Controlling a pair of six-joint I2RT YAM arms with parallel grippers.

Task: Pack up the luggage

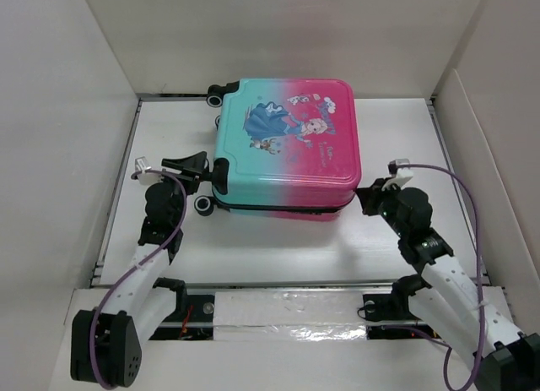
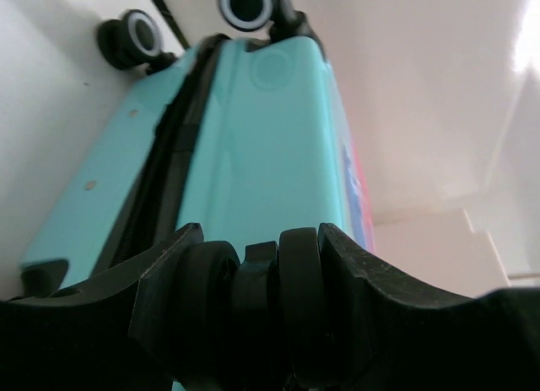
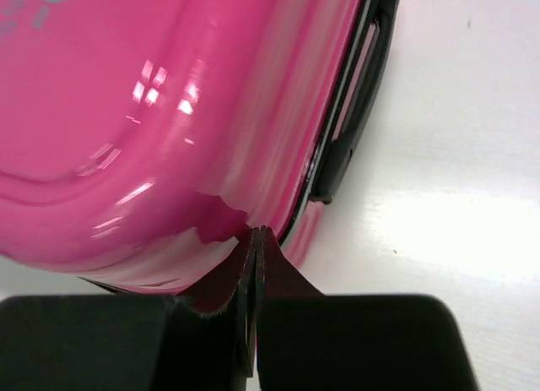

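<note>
Overhead, the luggage lies closed and flat on the white tabletop. Its printed face is up, with the teal half toward the left arm and the pink half toward the right, and it sits between the two arms toward the back wall. From that height the left claw reaches the case's near-left corner and the right claw meets its near-right corner, but neither grip can be read. The left wrist camera settles the first one. Its two black fingers stand partly apart and pinch a black wheel of the case between them, touching it on both sides. Beyond that, the teal shell and its dark seam run away to two more wheels, white-ringed, at the far end. The right wrist camera settles the second. That claw is pressed together on nothing, its joined tips right at the lower edge of the glossy pink shell beside the black trim. Whether the tips actually touch the shell cannot be told.
</note>
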